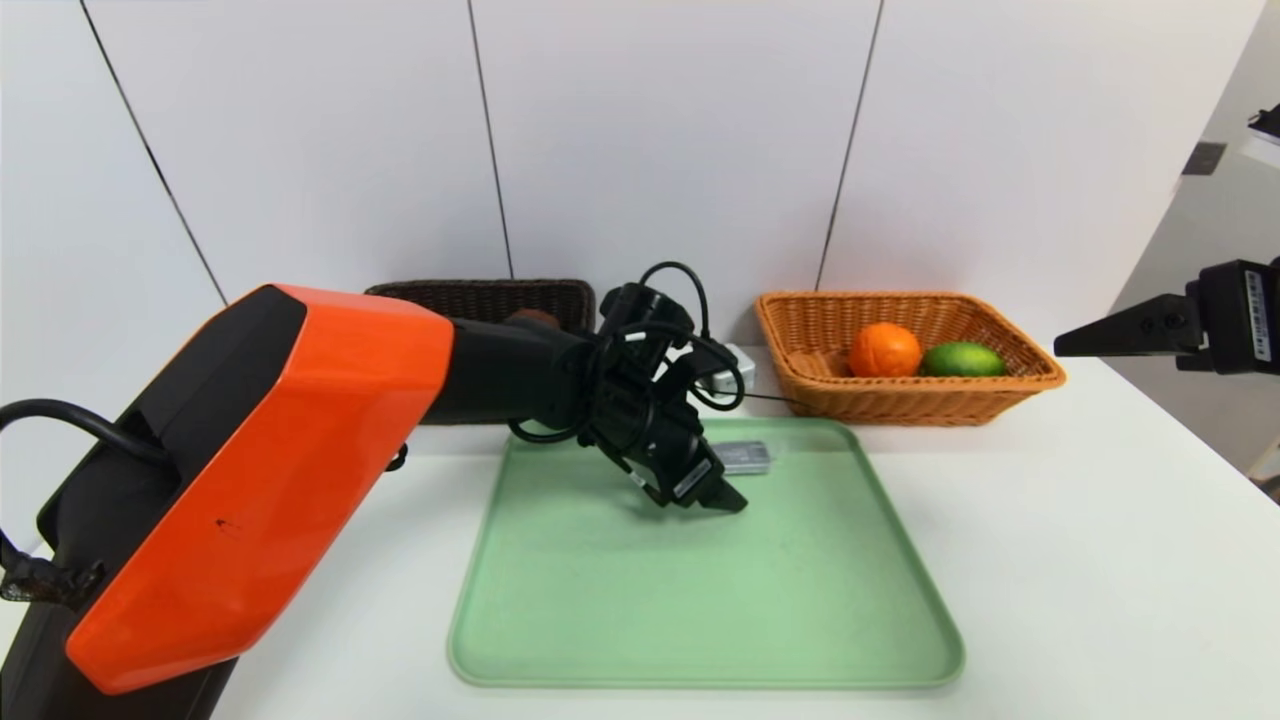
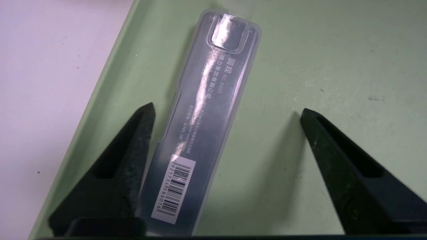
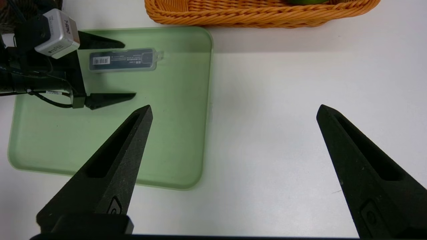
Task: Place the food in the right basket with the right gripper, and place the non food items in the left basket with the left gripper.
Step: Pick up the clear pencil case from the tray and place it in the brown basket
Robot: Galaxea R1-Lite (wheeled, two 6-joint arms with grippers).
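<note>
The left pincer (image 1: 722,492) reaches down over the far part of the pale green rectangular plastic tray (image 1: 700,640), its two black fingers spread wide on either side of the clear flat plastic case with a barcode label (image 2: 200,126). One finger (image 2: 126,160) sits against the case's long edge; the other (image 2: 347,173) stands apart from it, so nothing is gripped. In the head view the case lies flat near the tray's 12 o'clock rim.

On the white tabletop (image 1: 1080,540), the orange woven wicker basket (image 1: 1000,395) stands at 1 o'clock from the tray, holding a round orange fruit (image 1: 884,350) and a green lime (image 1: 961,360) side by side. A dark brown woven basket (image 1: 480,295) stands at 11 o'clock, partly hidden by the left arm.

The right pincer (image 3: 233,113) hangs raised at the tray's 3 o'clock side, wide open and holding nothing.
</note>
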